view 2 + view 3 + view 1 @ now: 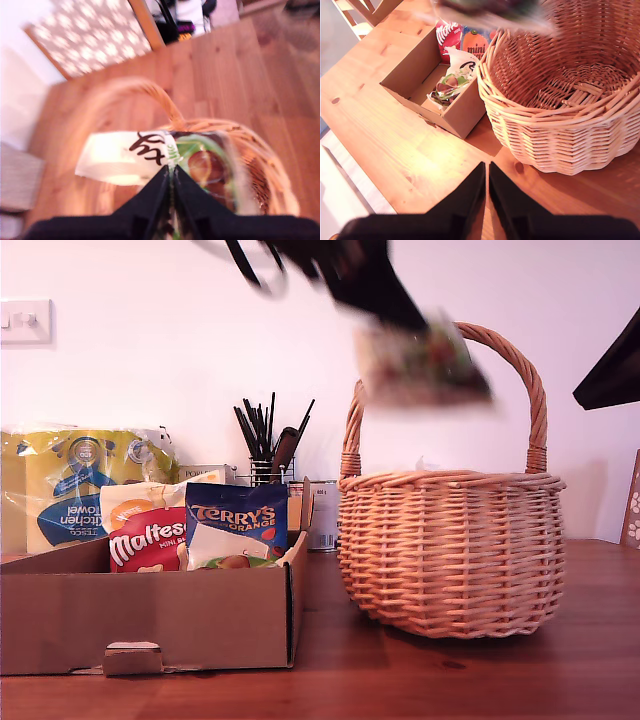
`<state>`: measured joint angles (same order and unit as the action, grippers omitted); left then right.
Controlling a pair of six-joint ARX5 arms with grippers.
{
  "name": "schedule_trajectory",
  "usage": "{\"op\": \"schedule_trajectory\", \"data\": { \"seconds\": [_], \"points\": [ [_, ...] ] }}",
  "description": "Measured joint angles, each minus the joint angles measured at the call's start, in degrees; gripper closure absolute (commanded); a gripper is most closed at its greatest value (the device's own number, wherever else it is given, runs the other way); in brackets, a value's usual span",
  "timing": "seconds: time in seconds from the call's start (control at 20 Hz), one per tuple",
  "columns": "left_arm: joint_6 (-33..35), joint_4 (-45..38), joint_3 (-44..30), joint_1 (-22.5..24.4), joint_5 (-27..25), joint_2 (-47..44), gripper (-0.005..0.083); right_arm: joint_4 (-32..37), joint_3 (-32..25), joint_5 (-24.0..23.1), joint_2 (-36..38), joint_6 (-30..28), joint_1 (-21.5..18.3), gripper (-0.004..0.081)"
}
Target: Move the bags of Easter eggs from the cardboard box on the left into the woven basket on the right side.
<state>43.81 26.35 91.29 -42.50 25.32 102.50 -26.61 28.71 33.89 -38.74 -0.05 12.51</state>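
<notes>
My first gripper [171,172] pinched a glossy, seemingly white-and-green packet [422,365] above the round wicker basket [450,550]; my second gripper [486,180] hung with fingers together.

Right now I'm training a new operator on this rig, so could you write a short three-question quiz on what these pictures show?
1. True or false: my first gripper has its jaws shut on a white-and-green glossy egg bag.
2. In the second wrist view, the round tan wicker basket holds: A) several bags B) no bags C) a white box.
3. Which brand names show on the bags in the shallow brown cardboard box?

Key: 1 true. 2 B. 3 Maltesers on the red-and-cream bag and Terry's on the dark blue bag.
</notes>
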Motion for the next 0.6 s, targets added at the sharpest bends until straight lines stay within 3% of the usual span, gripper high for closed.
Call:
{"op": "schedule_trajectory", "data": {
  "seconds": [0.5,0.6],
  "points": [
    [0.0,-3.52,0.0,-2.14,-2.78,3.89,0.0797,0.2,0.0,0.0,0.0,0.0,-0.02,0.0782],
    [0.0,-3.65,0.0,-2.14,-3.63,3.89,0.0744,0.22,0.0,0.02,0.0,0.0,-0.02,0.0782]
  ]
}}
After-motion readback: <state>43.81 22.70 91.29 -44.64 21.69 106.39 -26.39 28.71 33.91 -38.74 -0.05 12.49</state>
